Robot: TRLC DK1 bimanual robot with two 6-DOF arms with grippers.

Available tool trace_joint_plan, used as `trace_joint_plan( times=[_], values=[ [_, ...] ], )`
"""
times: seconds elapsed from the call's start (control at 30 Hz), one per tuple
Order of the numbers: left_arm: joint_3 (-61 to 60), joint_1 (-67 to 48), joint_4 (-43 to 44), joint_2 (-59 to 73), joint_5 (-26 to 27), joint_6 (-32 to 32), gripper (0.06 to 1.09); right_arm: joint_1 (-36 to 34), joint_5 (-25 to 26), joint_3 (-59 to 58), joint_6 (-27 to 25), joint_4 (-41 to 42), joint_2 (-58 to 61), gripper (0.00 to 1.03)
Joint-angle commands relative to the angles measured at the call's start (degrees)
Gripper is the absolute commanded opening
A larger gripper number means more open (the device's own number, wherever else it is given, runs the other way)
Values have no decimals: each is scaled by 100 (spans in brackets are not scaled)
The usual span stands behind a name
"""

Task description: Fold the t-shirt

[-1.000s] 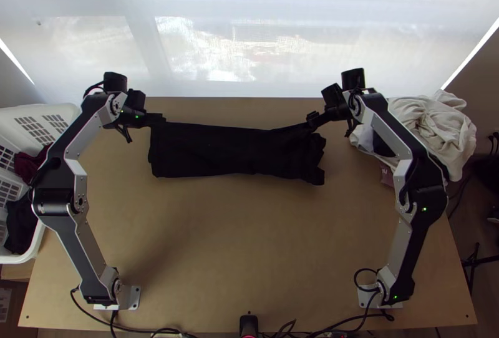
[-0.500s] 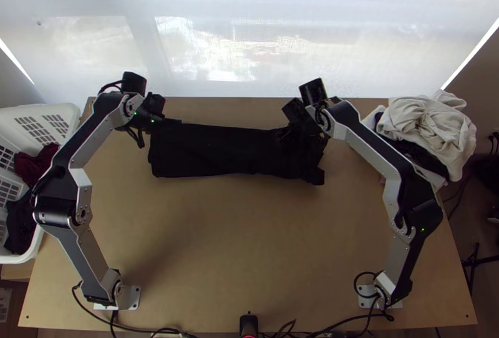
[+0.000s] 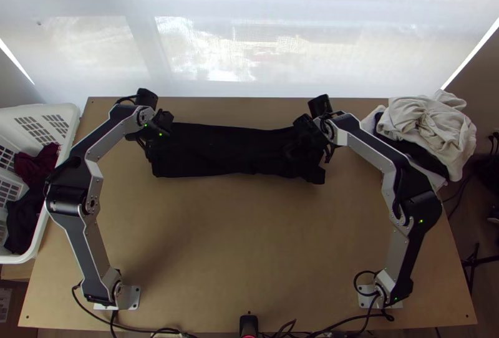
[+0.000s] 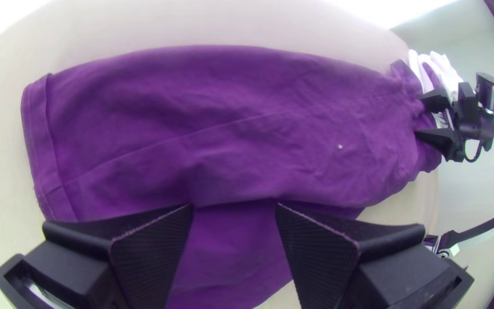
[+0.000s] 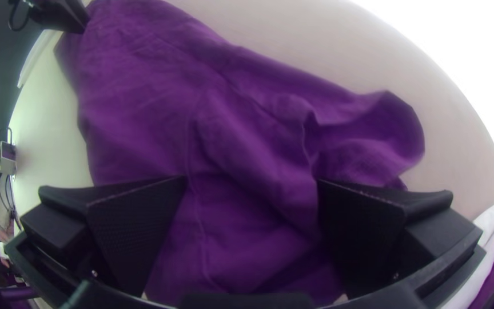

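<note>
Left gripper (image 3: 161, 143), black with two wide flat fingers, is spread wide with nothing clamped, right over the left end of the shirt. Matching right gripper (image 3: 297, 144) is wide open too, no grip, over the bunched right end; can't tell if either one's touching cloth. Cloth runs beneath the gap between each pair of fingers. Light wooden table (image 3: 243, 238) under it all, white plastic basket (image 3: 12, 115) at the left edge. Black fabric t-shirt (image 3: 218, 151) lies as a long folded strip across the far side, pale cloth heap (image 3: 430, 126) off to its right.
</note>
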Motion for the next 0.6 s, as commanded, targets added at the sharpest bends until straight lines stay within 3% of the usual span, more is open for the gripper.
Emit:
trace_joint_plan(
  times=[0.0, 0.37, 0.57],
  values=[
    [-204, 156, 4, 140, -90, 141, 78, -427, 26, -134, -29, 109, 205, 98],
    [-142, 543, -84, 61, -239, 343, 78, -498, 17, -2, -29, 136, 108, 98],
    [-107, 780, -128, 34, -644, 703, 78, -515, 26, -38, -81, 136, 108, 98]
  ],
)
